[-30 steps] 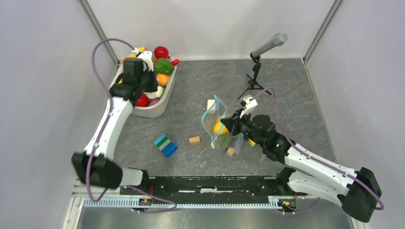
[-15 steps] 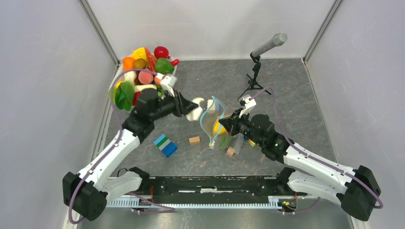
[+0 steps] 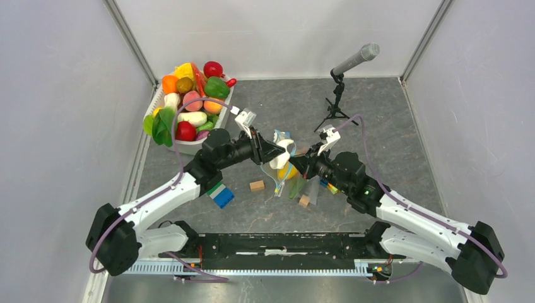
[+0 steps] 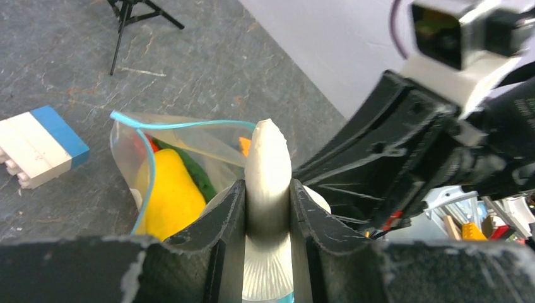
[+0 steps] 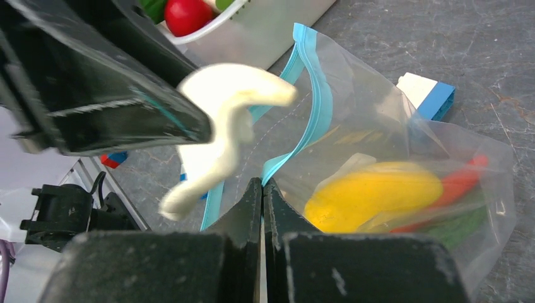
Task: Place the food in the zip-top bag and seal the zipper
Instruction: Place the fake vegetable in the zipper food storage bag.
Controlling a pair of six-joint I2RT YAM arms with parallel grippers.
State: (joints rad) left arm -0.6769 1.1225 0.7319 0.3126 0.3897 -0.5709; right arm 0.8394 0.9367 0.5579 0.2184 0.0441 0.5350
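Observation:
The clear zip-top bag (image 3: pixel 291 184) stands in mid-table with its mouth open; it also shows in the right wrist view (image 5: pixel 391 145). My right gripper (image 3: pixel 301 165) (image 5: pixel 262 183) is shut on one lip of the light-blue zipper (image 5: pixel 317 95). Inside the bag lie a yellow fruit (image 5: pixel 372 192) (image 4: pixel 170 196), a red piece and a green piece. My left gripper (image 3: pixel 271 151) (image 4: pixel 268 183) is shut on a white toy mushroom (image 3: pixel 282 153) (image 4: pixel 268 158) and holds it right at the bag's mouth (image 4: pixel 189 124). More food (image 3: pixel 189 101) fills the white tub.
The white tub (image 3: pixel 205 148) stands at the back left. A blue-green-white block (image 3: pixel 219 192) and two tan cubes (image 3: pixel 257 185) (image 3: pixel 305 201) lie near the bag. A white-blue block (image 4: pixel 38 145) sits behind the bag. A microphone on a tripod (image 3: pixel 339 88) stands at the back.
My left arm has swung from the tub rightwards to the bag's mouth, carrying the white mushroom. The right gripper has kept hold of the bag's edge.

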